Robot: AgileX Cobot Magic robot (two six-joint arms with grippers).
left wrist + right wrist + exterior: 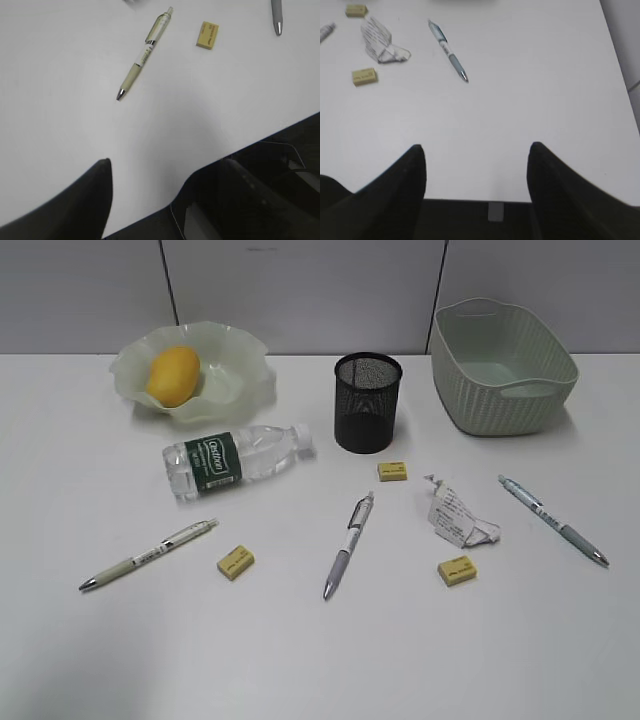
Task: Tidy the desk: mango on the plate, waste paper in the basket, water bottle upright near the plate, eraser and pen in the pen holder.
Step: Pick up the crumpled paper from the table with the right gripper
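The mango lies in the wavy-rimmed plate at the back left. The water bottle lies on its side in front of the plate. The waste paper lies right of centre and also shows in the right wrist view. Three pens and three erasers lie on the desk. The pen holder and the basket stand at the back. My left gripper and right gripper are open and empty at the desk's front edge.
The left wrist view shows the left pen and an eraser ahead of the jaws. The right wrist view shows the right pen and an eraser. A grey wall runs behind the desk. Neither arm shows in the exterior view.
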